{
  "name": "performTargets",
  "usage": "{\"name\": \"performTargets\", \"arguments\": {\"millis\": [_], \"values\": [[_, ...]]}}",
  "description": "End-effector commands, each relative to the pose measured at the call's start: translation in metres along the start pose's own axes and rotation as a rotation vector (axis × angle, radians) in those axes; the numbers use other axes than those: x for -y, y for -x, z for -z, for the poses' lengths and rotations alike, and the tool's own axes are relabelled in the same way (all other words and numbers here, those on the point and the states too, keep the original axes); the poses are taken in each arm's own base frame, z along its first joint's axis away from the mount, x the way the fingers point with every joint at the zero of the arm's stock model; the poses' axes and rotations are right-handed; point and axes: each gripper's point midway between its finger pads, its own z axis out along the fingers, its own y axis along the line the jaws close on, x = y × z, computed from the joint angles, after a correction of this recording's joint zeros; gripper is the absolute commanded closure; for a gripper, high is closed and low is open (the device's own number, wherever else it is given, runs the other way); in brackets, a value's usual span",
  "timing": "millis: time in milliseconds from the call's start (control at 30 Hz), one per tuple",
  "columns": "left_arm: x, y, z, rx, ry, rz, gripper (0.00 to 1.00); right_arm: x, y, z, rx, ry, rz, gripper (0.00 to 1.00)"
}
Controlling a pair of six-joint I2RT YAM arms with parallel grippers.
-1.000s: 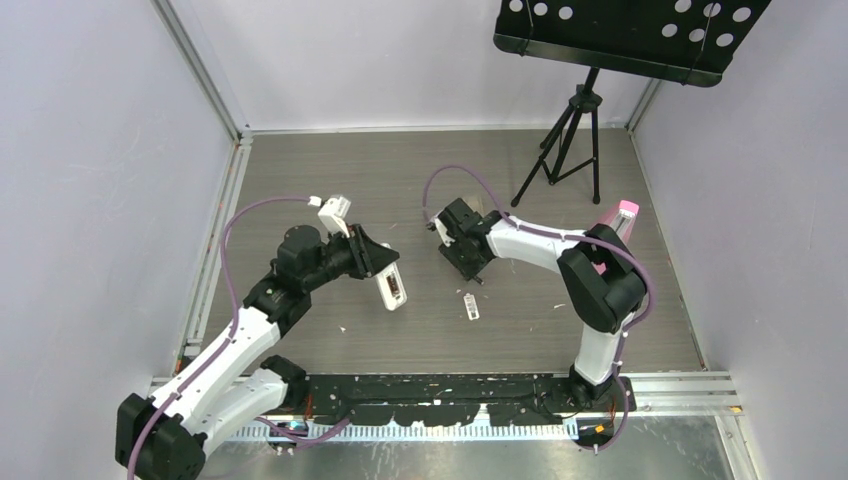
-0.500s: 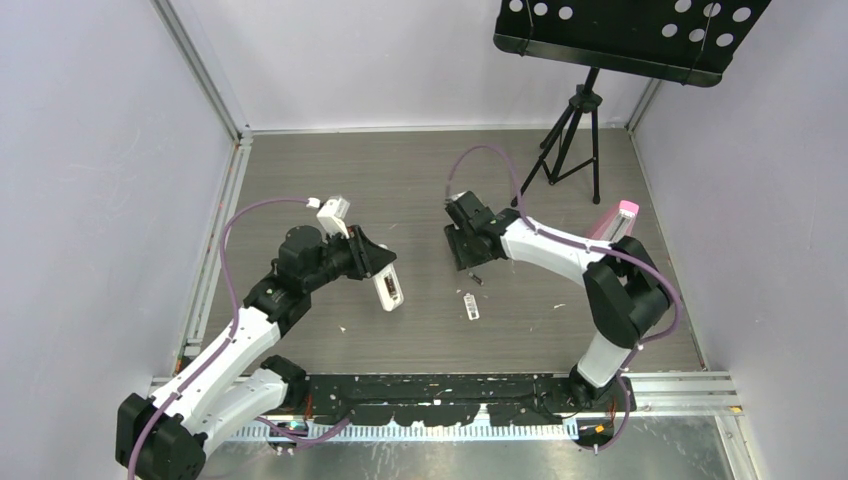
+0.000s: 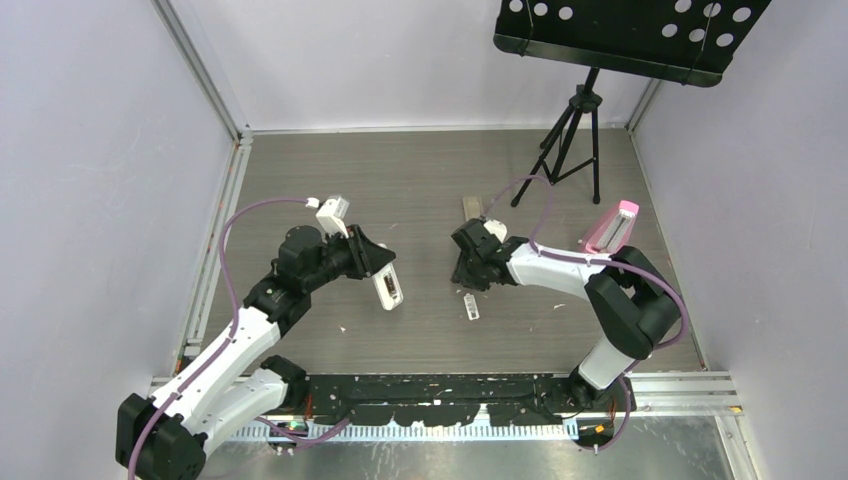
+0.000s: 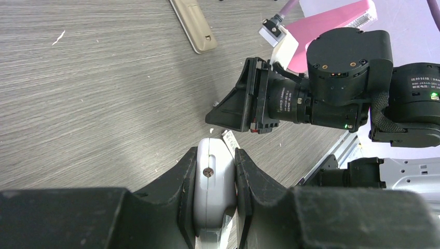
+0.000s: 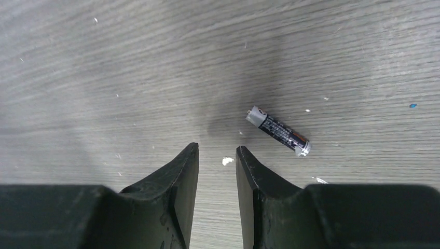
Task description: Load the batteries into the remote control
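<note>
My left gripper (image 3: 383,277) is shut on the remote control (image 3: 390,290), a white bar with its dark recess facing up, held above the floor. In the left wrist view the remote (image 4: 211,179) is clamped between both fingers (image 4: 215,155). My right gripper (image 3: 468,272) points down at the floor, close to the centre. In the right wrist view its jaws (image 5: 217,151) stand slightly apart with nothing between them. One dark battery (image 5: 278,131) with metal ends lies on the floor just beyond and to the right of the right fingertip. Other batteries are out of view.
A small white bar with a dark label (image 3: 470,306) lies near the right gripper. A tan strip (image 3: 472,207) lies behind it and shows in the left wrist view (image 4: 193,23). A pink wedge (image 3: 612,227) and a tripod stand (image 3: 572,140) are at the back right.
My right gripper has turned almost in place, uncovering the tan strip behind it. The left arm and the remote have not moved.
</note>
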Motion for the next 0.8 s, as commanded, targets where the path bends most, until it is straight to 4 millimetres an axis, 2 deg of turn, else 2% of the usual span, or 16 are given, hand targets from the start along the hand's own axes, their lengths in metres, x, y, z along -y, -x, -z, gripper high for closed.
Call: {"name": "performTargets", "arguments": {"millis": [0, 167, 433, 567, 767], "values": [[0.005, 0.011, 0.000, 0.047, -0.025, -0.014, 1.00, -0.009, 0.018, 0.006, 0.084, 0.014, -0.135, 0.62], [0.004, 0.011, 0.000, 0.048, -0.021, -0.016, 1.00, 0.013, 0.015, 0.002, 0.109, -0.067, -0.177, 0.62], [0.003, 0.010, -0.002, 0.040, -0.021, -0.015, 1.00, 0.044, 0.029, 0.008, 0.193, -0.189, -0.192, 0.62], [0.003, 0.011, -0.003, 0.041, -0.020, -0.015, 1.00, 0.051, 0.036, 0.009, 0.215, -0.213, -0.196, 0.62], [0.003, 0.011, -0.004, 0.038, -0.022, -0.016, 1.00, 0.057, 0.049, 0.001, 0.228, -0.247, -0.191, 0.54]]}}
